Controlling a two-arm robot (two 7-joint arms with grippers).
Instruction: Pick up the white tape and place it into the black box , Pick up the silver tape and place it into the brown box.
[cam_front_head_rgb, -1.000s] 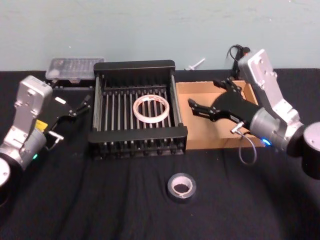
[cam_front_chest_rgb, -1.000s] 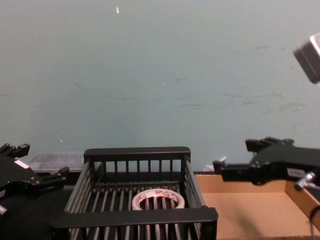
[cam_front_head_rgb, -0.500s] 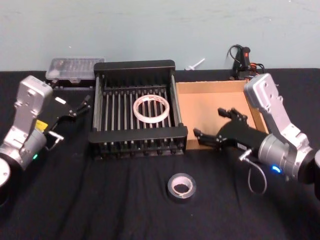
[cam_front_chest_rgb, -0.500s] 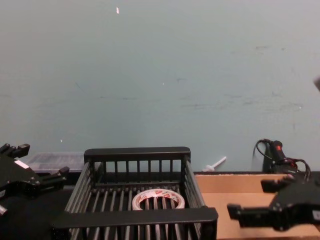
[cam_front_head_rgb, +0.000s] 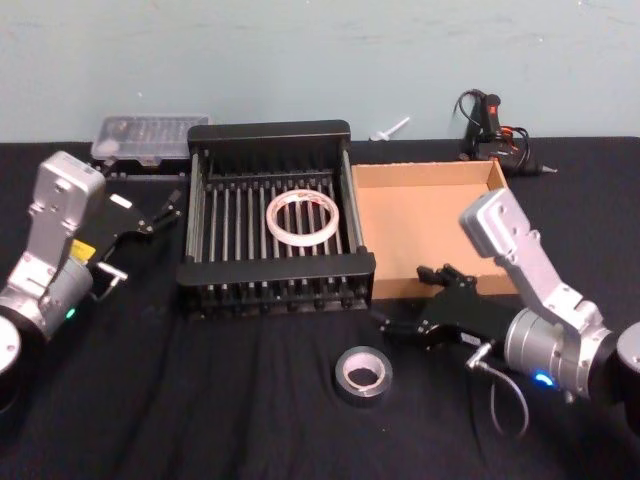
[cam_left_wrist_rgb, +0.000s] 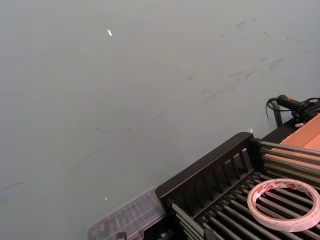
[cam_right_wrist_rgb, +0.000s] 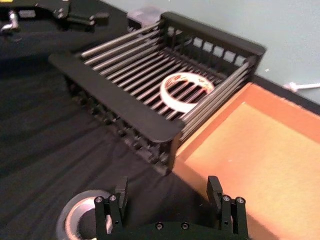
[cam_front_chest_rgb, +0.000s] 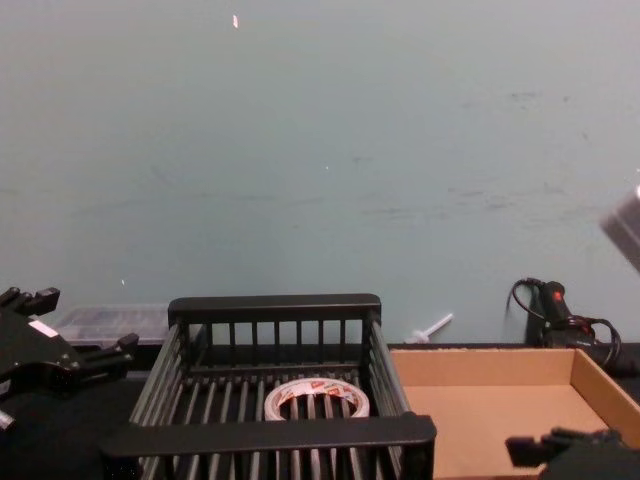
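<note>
White tape (cam_front_head_rgb: 301, 217) flat on barred floor of black box (cam_front_head_rgb: 275, 276) | silver tape (cam_front_head_rgb: 363, 374) on dark worktop (cam_front_head_rgb: 200, 400) in front of box | right tool (cam_front_head_rgb: 408, 303) low, jaws wide, just beside silver tape, near brown box (cam_front_head_rgb: 425, 168) | left tool (cam_front_head_rgb: 170, 204) parked left of black box, jaws apart, holding nothing.

Bare cloth (cam_front_head_rgb: 250, 400) surrounds the silver tape (cam_front_head_rgb: 362, 374).
</note>
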